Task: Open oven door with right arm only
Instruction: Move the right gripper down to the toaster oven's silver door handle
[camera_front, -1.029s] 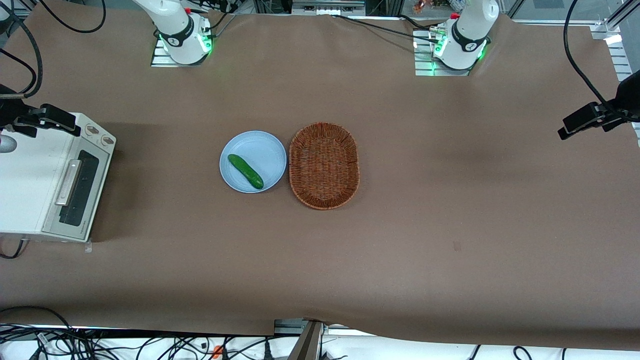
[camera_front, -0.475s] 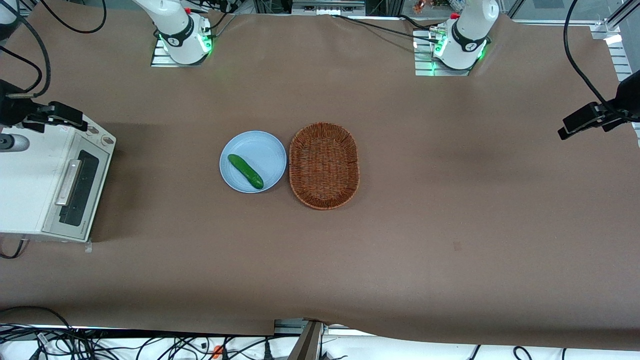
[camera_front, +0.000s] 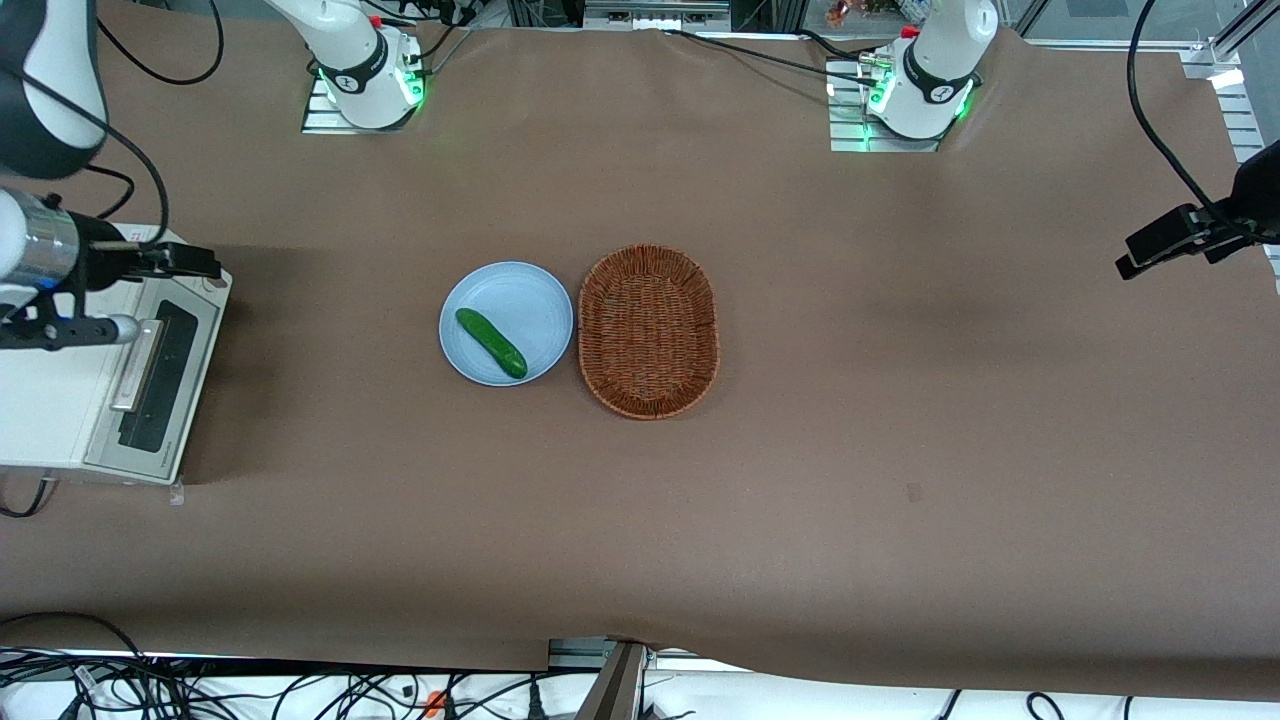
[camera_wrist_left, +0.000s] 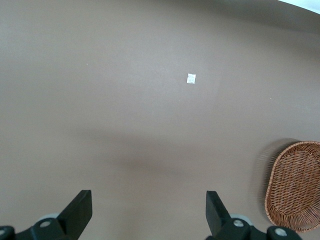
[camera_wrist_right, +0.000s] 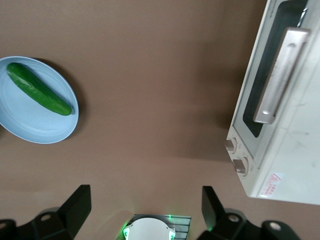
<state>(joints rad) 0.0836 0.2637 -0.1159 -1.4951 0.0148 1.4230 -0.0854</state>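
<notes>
While the oven (camera_front: 95, 370) sits at the working arm's end of the worktop (camera_front: 800, 480), its door faces the middle of the worktop, toward the plate. One oven, one oven door (camera_front: 155, 385), shut flush in its frame. Long axis of the door and of its silver bar handle (camera_front: 137, 366) runs from nearer the front camera to farther from it; same in the right wrist view, where the handle (camera_wrist_right: 280, 75) lies along the dark glass window. Two round knobs (camera_wrist_right: 235, 155) at the end of the oven front farther from the front camera.

Right arm (camera_front: 40, 90) reaches in above the oven. Gripper (camera_front: 150, 295) hangs over the knob end of the oven front, above the door's upper edge, apart from the handle as far as can be judged from above. In the wrist view the gripper (camera_wrist_right: 145, 210) shows two black fingers (camera_wrist_right: 75, 205) spread wide, bare worktop between them: jaws wide, holding nothing. The oven front lies off to one side of the jaws, the plate off to the other.

Also counted: one pale blue plate (camera_front: 506, 323) carrying one green cucumber (camera_front: 491, 342), which lies diagonally; one oval wicker basket (camera_front: 648, 331) just beside the plate, toward the parked arm's end. Both well apart from the jaws.
</notes>
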